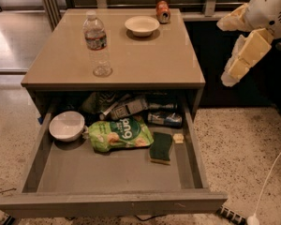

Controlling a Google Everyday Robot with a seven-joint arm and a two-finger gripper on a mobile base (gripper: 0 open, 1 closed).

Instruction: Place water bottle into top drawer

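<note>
Now drawer (110, 175) open, holding white bowl (66, 125), green bag (121, 135), sponge (161, 147), dark bottle (129, 108). Water bottle (97, 43) stands on cabinet (150, 55) top, label unreadable. Gripper (225, 53) right of cabinet, fingers (248, 55) spread, empty.

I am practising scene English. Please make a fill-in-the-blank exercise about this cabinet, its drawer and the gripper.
1. The water bottle stands upright on the ____ of the cabinet.
2. The top drawer is pulled ____.
3. In the drawer, a ____ snack bag lies between a white bowl and a sponge.
4. The gripper hangs at the picture's ____ edge, away from the bottle.
Missing words: top; open; green; right.
</note>
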